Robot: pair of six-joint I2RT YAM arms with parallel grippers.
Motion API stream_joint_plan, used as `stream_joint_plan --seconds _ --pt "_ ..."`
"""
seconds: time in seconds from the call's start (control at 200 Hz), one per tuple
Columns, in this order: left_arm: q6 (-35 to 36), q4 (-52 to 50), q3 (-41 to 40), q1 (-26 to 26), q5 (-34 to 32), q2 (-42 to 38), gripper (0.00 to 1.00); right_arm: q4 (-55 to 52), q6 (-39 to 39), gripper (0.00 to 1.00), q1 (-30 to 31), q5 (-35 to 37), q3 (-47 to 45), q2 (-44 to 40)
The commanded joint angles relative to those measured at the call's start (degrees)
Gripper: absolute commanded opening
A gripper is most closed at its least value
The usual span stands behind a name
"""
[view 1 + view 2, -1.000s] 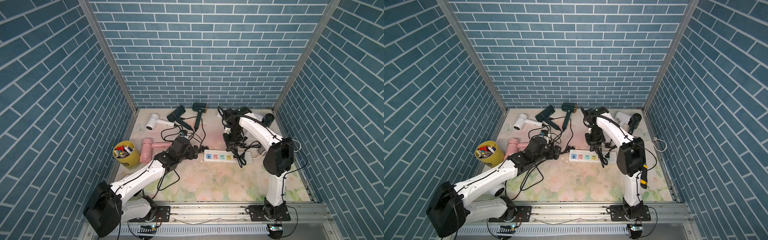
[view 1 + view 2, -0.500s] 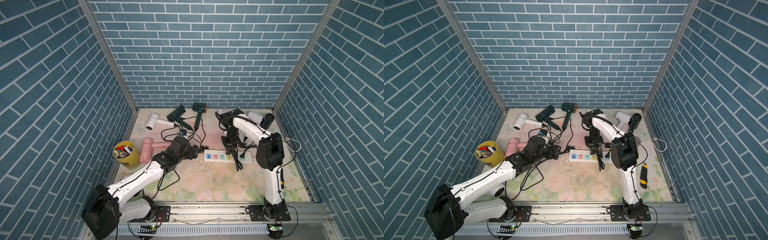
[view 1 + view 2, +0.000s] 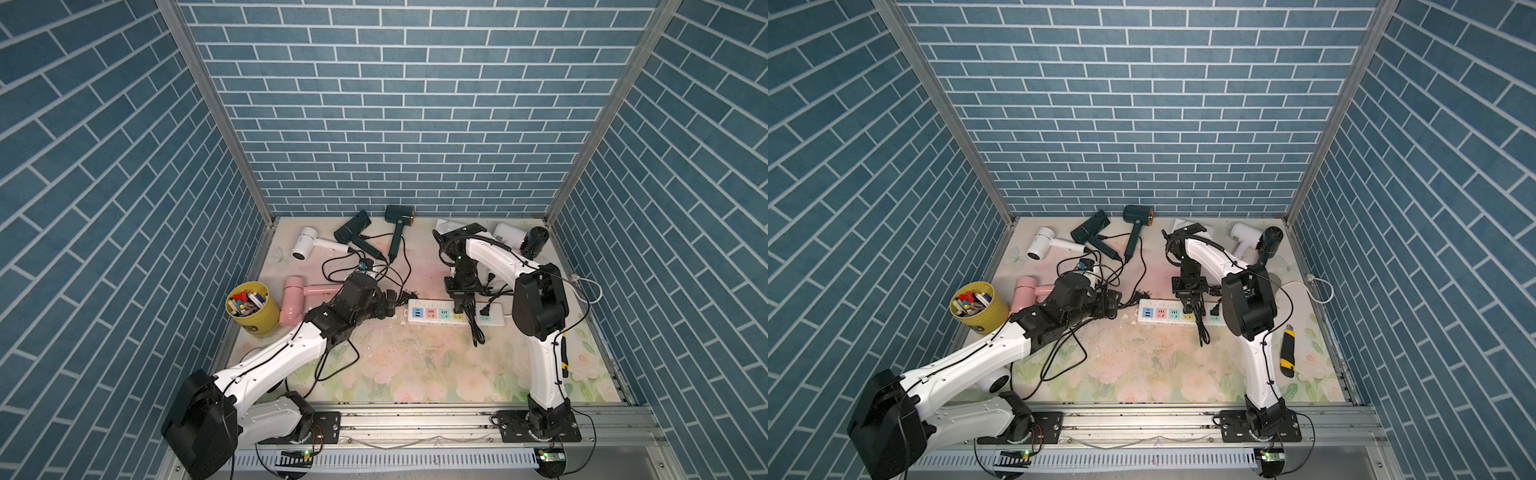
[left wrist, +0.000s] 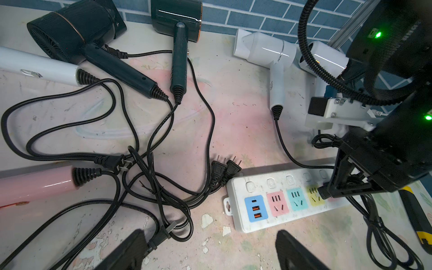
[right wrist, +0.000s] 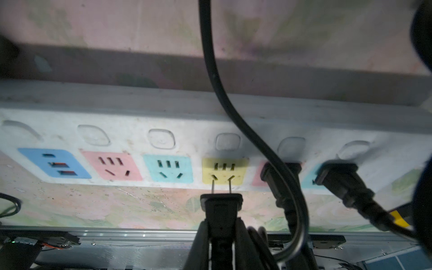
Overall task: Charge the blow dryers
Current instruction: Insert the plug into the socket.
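Note:
Several blow dryers lie along the back of the table: white [image 3: 305, 247], dark [image 3: 353, 226], green [image 3: 399, 218], pink [image 3: 293, 305], and two more at the right [image 3: 509, 235]. A white power strip [image 3: 455, 313] lies mid-table. My right gripper [image 5: 221, 224] points down over it, shut on a black plug [image 5: 221, 208]. The plug's prongs reach the yellow socket [image 5: 224, 170]. Two other plugs [image 5: 280, 175] sit in the neighbouring sockets. My left gripper [image 4: 210, 238] hovers open just left of the strip, holding nothing. A loose plug [image 4: 163, 233] lies by one of its fingers.
Tangled black cords [image 4: 152, 182] and two loose plugs [image 4: 225, 169] lie left of the strip. A yellow cup [image 3: 249, 307] of small items stands at the left edge. A yellow-and-black utility knife [image 3: 1287, 347] lies right of the right arm. Brick walls enclose three sides.
The right arm's elbow swung left while its gripper stayed over the strip with the plug. The left arm has barely moved.

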Motion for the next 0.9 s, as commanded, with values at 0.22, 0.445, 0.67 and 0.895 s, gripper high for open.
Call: stream_joint_plan --seconds 0.22,0.445,0.67,0.895 --pt "0.83 0.02 -0.29 0.20 -0.27 -0.87 0.91 1.96 4.02 0.00 -0.76 -1.28 -1.22 2.33" --pt "0.84 -0.16 -0.21 0.20 -0.13 -1.27 0.91 3.27 4.48 0.00 -0.54 -3.32 -3.30 2.08" --pt "0.77 -0.10 -0.23 0.20 -0.13 -1.59 0.91 3.37 4.96 0.00 -0.01 -3.73 -3.47 1.69" --pt "0.77 -0.12 -0.44 0.20 -0.16 -2.09 0.91 5.06 6.12 0.00 -0.05 -3.66 -3.25 2.33"
